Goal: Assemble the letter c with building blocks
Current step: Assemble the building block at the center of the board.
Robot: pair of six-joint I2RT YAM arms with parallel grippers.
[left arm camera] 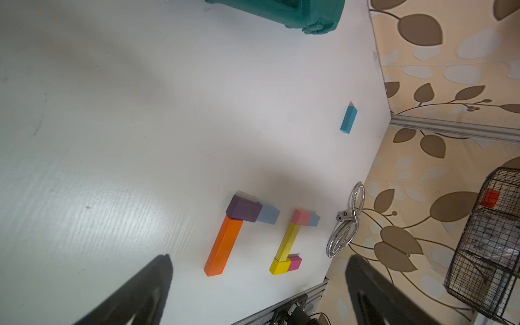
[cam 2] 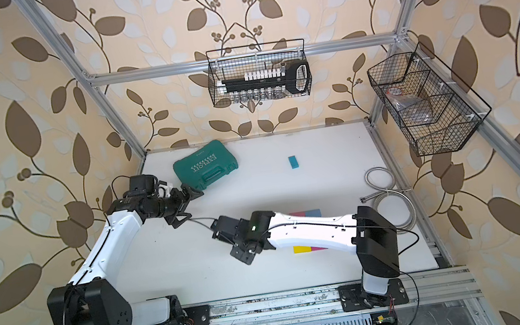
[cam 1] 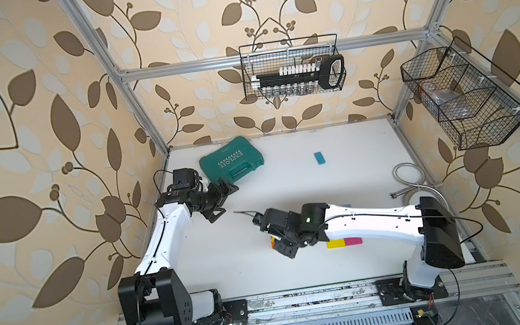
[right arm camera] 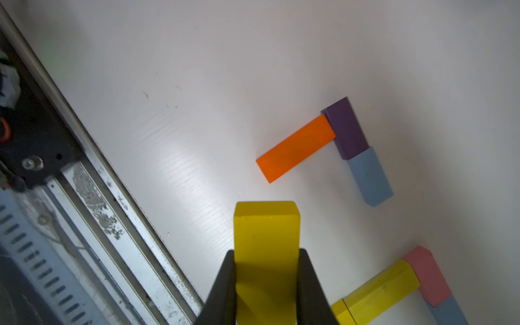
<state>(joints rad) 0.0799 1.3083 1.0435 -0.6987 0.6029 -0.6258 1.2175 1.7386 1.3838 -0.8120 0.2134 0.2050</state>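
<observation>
My right gripper (right arm camera: 266,254) is shut on a yellow block (right arm camera: 266,225), held above the table near the front rail. Beyond it an orange block (right arm camera: 295,147), a purple block (right arm camera: 344,128) and a light blue block (right arm camera: 370,177) lie joined in an L. A long yellow block (right arm camera: 380,289) and a pink block (right arm camera: 427,275) belong to another group, which ends in a short yellow block (left arm camera: 279,266) and a magenta block (left arm camera: 295,262). A teal block (cam 1: 319,158) lies alone at the back. My left gripper (cam 1: 222,200) hangs open and empty beside the green case.
The green plastic case (cam 1: 231,160) lies at the back left. A coiled metal hose (cam 1: 411,182) sits by the right edge. Wire baskets hang on the back wall (cam 1: 293,67) and the right wall (cam 1: 465,97). A metal rail (cam 1: 307,303) runs along the front edge.
</observation>
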